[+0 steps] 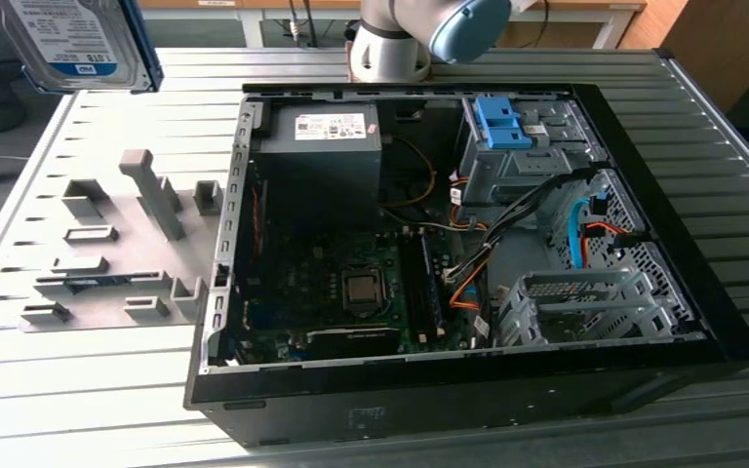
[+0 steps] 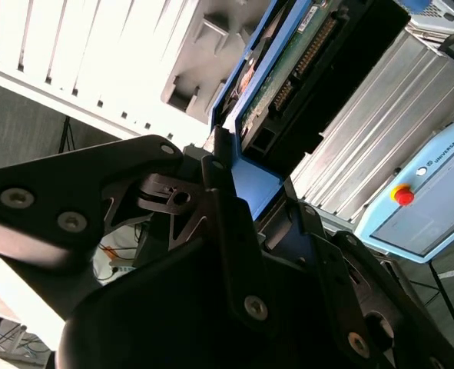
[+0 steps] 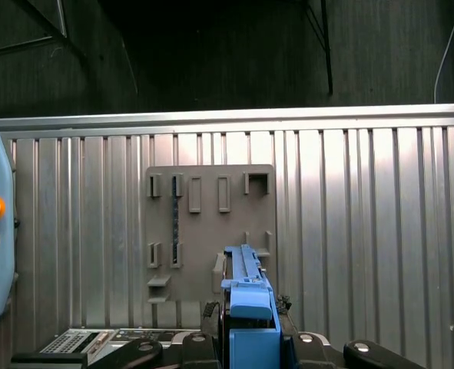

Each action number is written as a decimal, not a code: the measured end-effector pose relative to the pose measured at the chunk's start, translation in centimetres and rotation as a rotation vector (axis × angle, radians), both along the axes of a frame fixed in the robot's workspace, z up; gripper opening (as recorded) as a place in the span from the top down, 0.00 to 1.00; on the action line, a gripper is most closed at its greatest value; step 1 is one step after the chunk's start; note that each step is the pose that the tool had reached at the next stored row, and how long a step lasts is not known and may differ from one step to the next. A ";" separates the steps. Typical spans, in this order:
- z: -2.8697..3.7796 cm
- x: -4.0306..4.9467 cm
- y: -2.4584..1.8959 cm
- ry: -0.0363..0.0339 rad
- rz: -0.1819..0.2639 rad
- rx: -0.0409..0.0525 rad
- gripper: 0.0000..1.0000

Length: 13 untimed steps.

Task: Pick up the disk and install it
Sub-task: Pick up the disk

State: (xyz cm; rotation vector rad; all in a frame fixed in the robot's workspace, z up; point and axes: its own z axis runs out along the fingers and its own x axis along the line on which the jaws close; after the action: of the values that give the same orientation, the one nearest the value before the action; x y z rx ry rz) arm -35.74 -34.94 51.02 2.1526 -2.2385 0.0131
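The gripper (image 2: 250,188) has its jaws closed on the blue-railed end of the disk (image 2: 284,73). In the exterior view the disk (image 1: 73,44), silver with a white-and-blue label, is held in the air, well apart from the open case (image 1: 687,322).

Strong, uneven daylight falls on the counter (image 1: 89,390) in the exterior view. Its ribs look glaring white at the left and dull grey at the right, while the inside of the open computer case (image 1: 729,331) sinks into shadow. In the second wrist view the counter burns out to white, and my end effector (image 2: 230,165), gripping the disk (image 2: 288,69), shows as a dark silhouette. In the first wrist view there is blackness beyond the counter's far edge.
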 end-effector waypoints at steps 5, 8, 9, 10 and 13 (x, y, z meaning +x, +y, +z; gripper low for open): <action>-0.02 1.76 -0.06 0.0000 0.000 0.0000 0.64; -0.06 2.86 -0.28 0.0000 0.000 0.0020 0.64; -0.11 2.89 -0.44 0.0000 0.000 0.0070 0.64; -0.16 2.91 -0.63 -0.0001 0.000 0.0125 0.64; -0.35 2.90 -1.52 -0.0003 0.000 0.0214 0.64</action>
State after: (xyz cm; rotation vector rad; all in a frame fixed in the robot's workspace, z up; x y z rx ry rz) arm -32.84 -36.46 50.67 2.1632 -2.2493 -0.0105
